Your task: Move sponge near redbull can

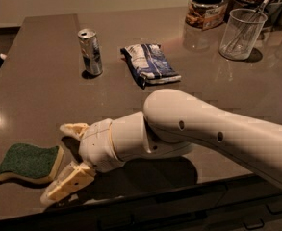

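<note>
Green-topped sponge [29, 162]: lies flat at the near left corner of the counter, scouring side up, with its pale foam edge showing along the front.
Redbull can [90, 52]: stands upright farther back on the left, well apart from the sponge.
Gripper [55, 163]: low over the counter just right of the sponge, pointing left. Its jaws are released and spread wide, one cream finger behind the sponge's right end and the other in front of it. Whether either touches the sponge cannot be told.
Arm [217, 134]: white, reaching in from the lower right.
Snack bag [150, 64]: blue and white, crinkled, lying flat near the can on its right.
Glass cup [240, 32]: back right, holding a wire whisk.
Counter [39, 90]: dark brown, glossy.
</note>
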Robot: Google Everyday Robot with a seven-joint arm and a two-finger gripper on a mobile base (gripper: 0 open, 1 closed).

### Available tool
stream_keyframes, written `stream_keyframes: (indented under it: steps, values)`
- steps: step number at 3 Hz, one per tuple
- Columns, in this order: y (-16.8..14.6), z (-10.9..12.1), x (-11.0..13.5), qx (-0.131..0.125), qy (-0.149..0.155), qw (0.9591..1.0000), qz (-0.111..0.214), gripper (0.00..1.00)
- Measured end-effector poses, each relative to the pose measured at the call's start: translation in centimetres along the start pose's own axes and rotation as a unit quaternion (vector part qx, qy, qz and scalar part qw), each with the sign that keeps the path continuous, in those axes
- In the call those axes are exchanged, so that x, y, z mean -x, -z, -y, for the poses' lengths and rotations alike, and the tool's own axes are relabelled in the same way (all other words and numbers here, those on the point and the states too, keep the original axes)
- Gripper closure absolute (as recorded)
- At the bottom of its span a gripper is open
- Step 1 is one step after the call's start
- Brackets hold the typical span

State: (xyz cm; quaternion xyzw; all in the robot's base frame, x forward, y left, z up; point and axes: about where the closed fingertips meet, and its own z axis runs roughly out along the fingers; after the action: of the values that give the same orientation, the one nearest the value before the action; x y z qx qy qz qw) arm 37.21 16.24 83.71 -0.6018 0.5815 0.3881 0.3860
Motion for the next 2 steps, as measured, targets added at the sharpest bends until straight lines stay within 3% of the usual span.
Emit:
stream_keyframes:
  steps: [2]
  values:
    - [0.63, 0.81, 0.37, -0.012, 0.0, 0.9998, 0.017, 0.59]
